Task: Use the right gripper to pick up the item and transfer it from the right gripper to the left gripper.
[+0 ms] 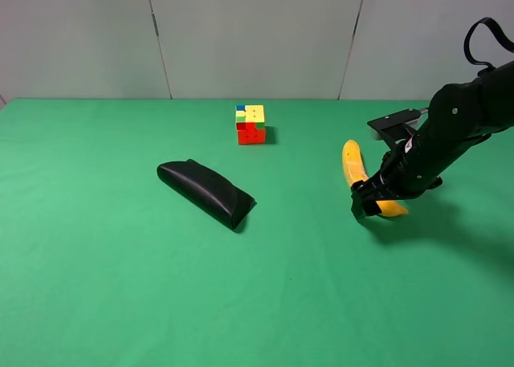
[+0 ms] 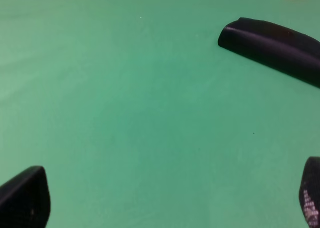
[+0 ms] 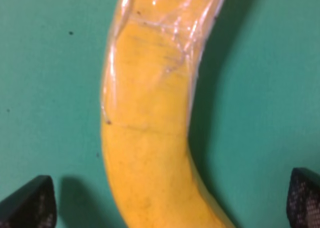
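The yellow banana (image 1: 352,166) lies on the green table at the right, its middle partly hidden under my right gripper (image 1: 371,200). In the right wrist view the banana (image 3: 150,128) fills the middle, wrapped in clear film, between the two wide-apart black fingertips (image 3: 30,203). The right gripper is open, low over the banana, one finger on each side. My left gripper (image 2: 165,203) is open and empty over bare green cloth; it is out of the exterior high view.
A black oblong pouch (image 1: 206,192) lies left of centre and also shows in the left wrist view (image 2: 272,48). A multicoloured puzzle cube (image 1: 250,124) stands at the back middle. The green cloth table (image 1: 120,287) meets a grey wall behind.
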Controlling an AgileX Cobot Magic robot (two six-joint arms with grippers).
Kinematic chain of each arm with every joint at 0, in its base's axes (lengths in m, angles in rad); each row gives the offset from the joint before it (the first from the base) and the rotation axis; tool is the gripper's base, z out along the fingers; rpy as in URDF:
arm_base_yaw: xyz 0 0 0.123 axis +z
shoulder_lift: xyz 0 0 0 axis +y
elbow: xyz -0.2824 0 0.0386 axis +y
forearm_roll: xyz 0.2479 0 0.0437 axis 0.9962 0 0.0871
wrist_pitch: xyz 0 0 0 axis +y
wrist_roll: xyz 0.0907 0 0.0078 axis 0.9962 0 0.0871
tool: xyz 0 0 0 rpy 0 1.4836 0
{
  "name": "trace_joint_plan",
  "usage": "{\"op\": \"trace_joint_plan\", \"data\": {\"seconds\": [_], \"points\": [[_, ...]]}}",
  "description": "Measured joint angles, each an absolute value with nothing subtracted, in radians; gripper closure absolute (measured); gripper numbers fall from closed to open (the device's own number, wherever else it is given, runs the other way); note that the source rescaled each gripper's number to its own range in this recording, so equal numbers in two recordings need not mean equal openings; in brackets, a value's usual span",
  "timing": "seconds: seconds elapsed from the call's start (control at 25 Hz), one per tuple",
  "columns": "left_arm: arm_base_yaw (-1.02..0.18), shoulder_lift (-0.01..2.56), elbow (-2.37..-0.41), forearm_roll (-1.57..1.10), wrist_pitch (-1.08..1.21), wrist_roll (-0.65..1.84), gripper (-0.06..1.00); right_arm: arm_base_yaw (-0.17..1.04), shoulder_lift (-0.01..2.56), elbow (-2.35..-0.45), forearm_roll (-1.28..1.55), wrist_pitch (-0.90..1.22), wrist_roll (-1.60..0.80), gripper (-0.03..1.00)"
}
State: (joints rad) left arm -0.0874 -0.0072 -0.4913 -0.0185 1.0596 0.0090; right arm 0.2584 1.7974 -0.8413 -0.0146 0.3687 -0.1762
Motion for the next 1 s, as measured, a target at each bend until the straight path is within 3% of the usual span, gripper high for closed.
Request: {"op": "trace_joint_plan", "data": {"seconds": [0.92, 1.0], "points": [[-0.087, -0.007, -0.491, -0.019, 1.060, 0.009, -0.06, 0.258, 1.830, -0.845, 0.071, 0.368, -0.233, -0.03], [-0.087, -0.007, -0.491, -0.019, 1.060, 0.009, -0.06, 0.258, 1.830, -0.845, 0.071, 0.367, -0.234, 0.05]]}}
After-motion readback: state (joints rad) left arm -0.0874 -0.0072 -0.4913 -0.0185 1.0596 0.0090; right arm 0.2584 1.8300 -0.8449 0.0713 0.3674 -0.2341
